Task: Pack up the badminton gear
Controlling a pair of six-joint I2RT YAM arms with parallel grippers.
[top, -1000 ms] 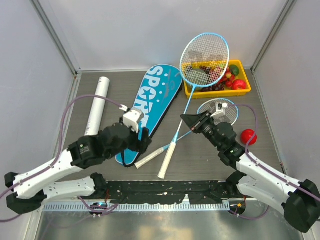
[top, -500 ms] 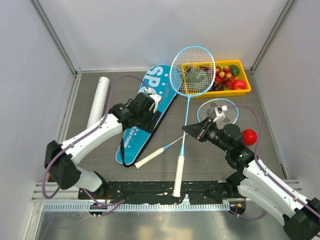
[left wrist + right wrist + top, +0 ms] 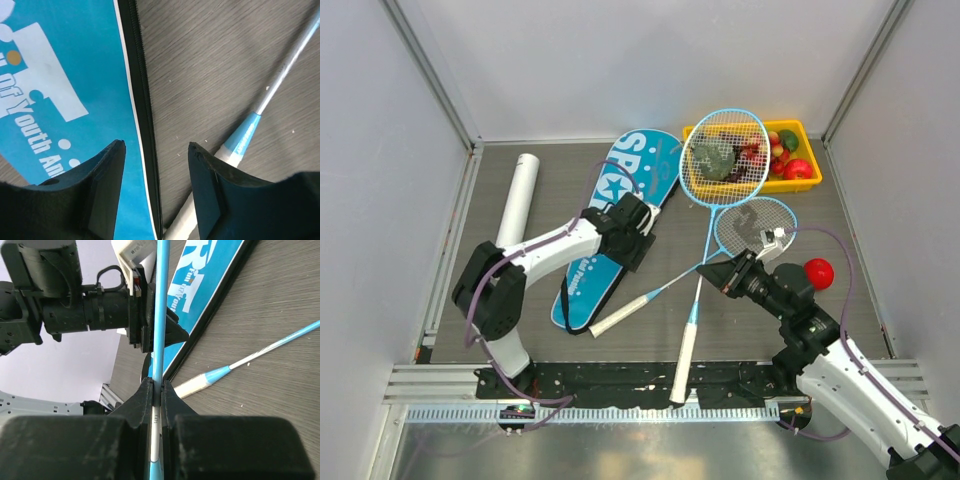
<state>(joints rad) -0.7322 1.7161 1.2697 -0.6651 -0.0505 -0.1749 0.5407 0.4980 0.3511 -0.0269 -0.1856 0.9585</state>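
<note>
Dark wood-grain worktop (image 3: 880, 230) stretches between pale walls. Nearest, the white handle of a racket (image 3: 160, 305) juts past the worktop's near edge. Its blue shaft runs up through the right hand (image 3: 156, 390), whose fingers are clamped tight on it, and its head hangs beyond that hand over a yellow tray (image 3: 798, 184) of fruit. Just right of the right hand sits a red fruit (image 3: 817, 272). Just beyond the hand lies the head of a second racket (image 3: 752, 222), flat on the worktop, its shaft passing under the held one toward the left hand (image 3: 156, 146). That hand's fingers stand partly apart, holding nothing, with the black zipper edge of the blue bag (image 3: 632, 168) between them; whether the tips touch it I cannot tell. Well to the left of that hand lies the white tube (image 3: 515, 205).
</note>
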